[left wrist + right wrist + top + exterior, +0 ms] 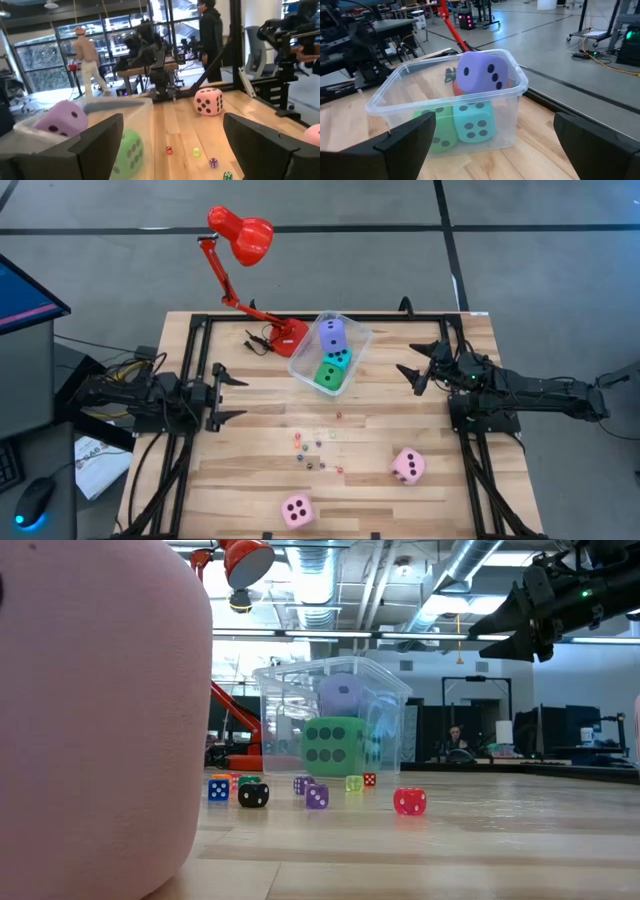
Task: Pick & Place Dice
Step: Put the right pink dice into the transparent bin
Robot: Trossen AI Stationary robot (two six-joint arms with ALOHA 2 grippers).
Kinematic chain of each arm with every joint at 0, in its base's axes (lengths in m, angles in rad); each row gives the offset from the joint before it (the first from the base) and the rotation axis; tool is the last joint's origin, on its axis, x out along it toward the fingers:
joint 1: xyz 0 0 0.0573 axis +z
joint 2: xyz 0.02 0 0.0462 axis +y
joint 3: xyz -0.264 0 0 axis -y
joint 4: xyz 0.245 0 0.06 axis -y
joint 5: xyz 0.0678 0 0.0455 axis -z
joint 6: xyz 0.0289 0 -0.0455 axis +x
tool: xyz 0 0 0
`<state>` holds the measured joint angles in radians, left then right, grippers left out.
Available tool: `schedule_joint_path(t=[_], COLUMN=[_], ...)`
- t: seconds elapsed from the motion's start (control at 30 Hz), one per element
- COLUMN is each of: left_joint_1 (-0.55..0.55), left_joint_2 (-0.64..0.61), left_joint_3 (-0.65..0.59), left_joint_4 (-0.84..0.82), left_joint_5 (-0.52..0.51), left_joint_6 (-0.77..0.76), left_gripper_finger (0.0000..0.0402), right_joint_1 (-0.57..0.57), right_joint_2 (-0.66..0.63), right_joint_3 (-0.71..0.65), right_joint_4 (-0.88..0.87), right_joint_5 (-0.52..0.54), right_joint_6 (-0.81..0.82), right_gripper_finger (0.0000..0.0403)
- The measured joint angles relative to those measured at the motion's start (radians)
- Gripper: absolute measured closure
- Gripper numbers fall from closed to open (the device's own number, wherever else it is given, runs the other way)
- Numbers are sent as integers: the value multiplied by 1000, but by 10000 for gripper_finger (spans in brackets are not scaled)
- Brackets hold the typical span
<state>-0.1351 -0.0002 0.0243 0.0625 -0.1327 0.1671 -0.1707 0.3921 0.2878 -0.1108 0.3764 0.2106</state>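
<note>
The left gripper point(232, 391) hovers over the left part of the table, fingers spread wide and holding nothing, pointed toward the table's middle. In the left wrist view the open fingers point(95, 142) frame the tub and the far pink die.

The near pink die point(296, 510) lies by the front edge, left of centre, forward and to the inside of the left gripper. It is nearer that arm than the other. The small dice point(318, 452) are scattered just behind it at mid-table, roughly between the two arms.

The tub point(352, 350) sits toward the back, near centre, beside the base of the lamp point(241, 235). It holds the purple die point(333, 335), which rests on top of the green die point(328, 375) and the cyan die point(340, 358).

The second pink die point(407, 466) lies front-right, forward of the right gripper and slightly to its inside. It is plainly the right arm's nearer piece.

The right gripper point(418, 366) hovers right of the tub and faces it, fingers wide apart and empty. Its wrist view looks straight into the tub.

Judgement: two large dice remain outside the tub. A cube has no long axis, so gripper heading matters little. The deciding relation is reach, and each arm has one pink die on its own side, toward the front.
</note>
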Motion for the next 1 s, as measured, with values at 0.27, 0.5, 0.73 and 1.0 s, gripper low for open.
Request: schedule_joint_path(t=[0.27,0.5,0.73,1.0], left_joint_1=[0,0,0,0], left_joint_2=[12,15,15,16], left_joint_3=[-10,-10,-10,-10], left_joint_4=[12,12,13,13], left_joint_5=[-9,-9,-9,-9], left_joint_6=[-16,-16,-16,-15], left_gripper_finger=[69,69,69,69], right_joint_1=[0,1,1,1], right_joint_2=[0,0,17,112], right_joint_3=[11,80,150,177], right_joint_4=[-1,-1,-95,-200], right_joint_5=[-39,-65,-62,-61], right_joint_6=[-8,-106,-139,-97], right_gripper_finger=[3,3,3,3])
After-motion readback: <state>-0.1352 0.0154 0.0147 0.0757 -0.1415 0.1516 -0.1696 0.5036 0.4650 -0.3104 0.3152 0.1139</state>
